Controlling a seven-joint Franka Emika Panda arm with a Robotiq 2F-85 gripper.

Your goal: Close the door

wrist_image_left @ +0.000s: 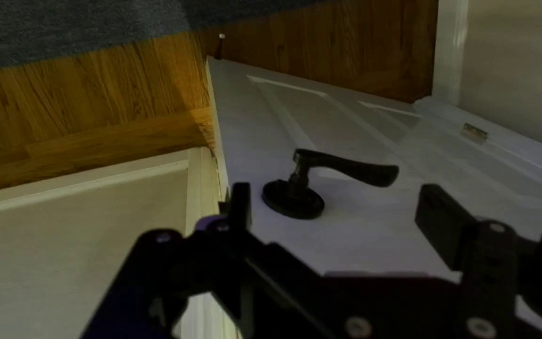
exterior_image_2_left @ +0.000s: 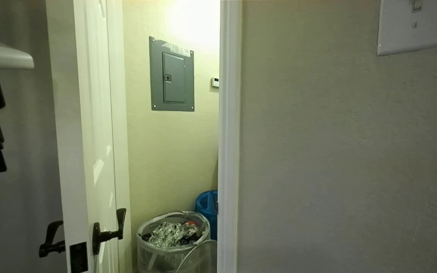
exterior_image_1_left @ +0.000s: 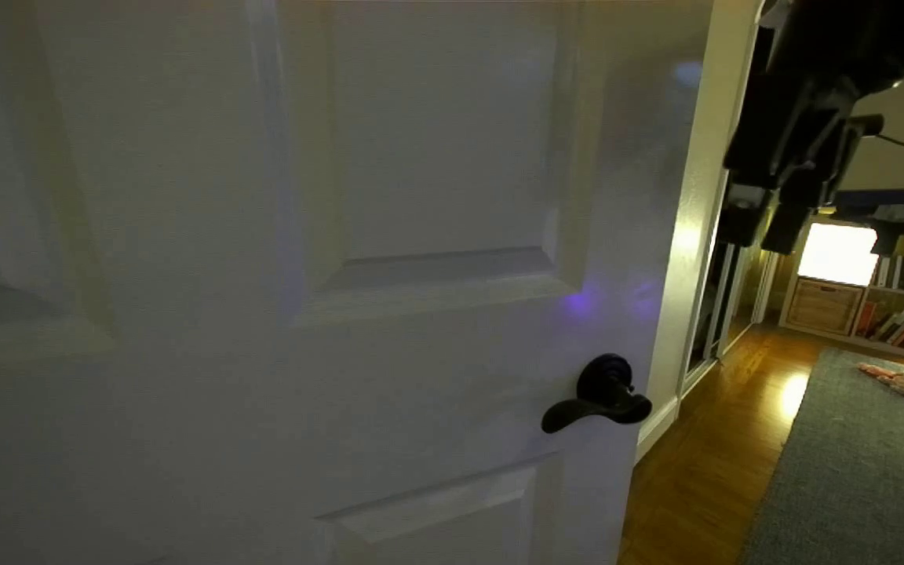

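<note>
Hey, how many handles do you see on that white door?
2, one on each face of the door. In an exterior view, one handle shows left of its edge, the other handle right of it.

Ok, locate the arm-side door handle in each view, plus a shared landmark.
In an exterior view: handle, lower half, right of centre.
In an exterior view: handle, lower left, left one of two.
In the wrist view: handle, just right of centre.
Shared landmark: the white door.
</note>
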